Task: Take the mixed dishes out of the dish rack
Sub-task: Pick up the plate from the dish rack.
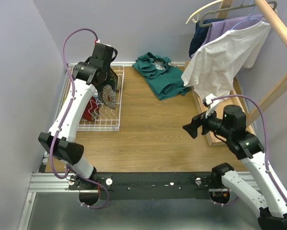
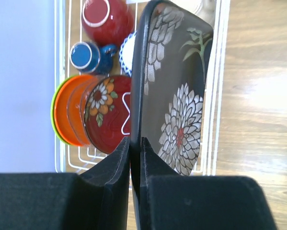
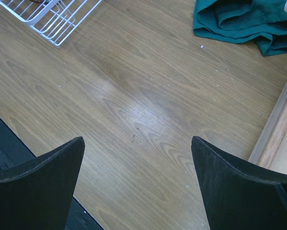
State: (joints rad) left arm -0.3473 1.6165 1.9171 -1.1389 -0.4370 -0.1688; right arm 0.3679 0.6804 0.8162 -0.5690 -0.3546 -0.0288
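My left end effector (image 2: 135,146) is clamped on the rim of the black floral plate (image 2: 181,91), which is held in the air above the far-left dish rack (image 2: 219,57). The plate looks rigid, glossy, probably heavy and breakable. My right end effector (image 3: 137,143) is spread apart and empty.

Wooden table top (image 1: 153,129), bare grain; teal garment (image 1: 160,74), crumpled, at far edge by wall; white T-shirt (image 1: 220,62) on hanger, far right, above wooden tray (image 3: 277,125); purple garment (image 1: 224,24) and navy garment (image 1: 200,36) behind it; slanted wooden rail (image 1: 277,24), upper right
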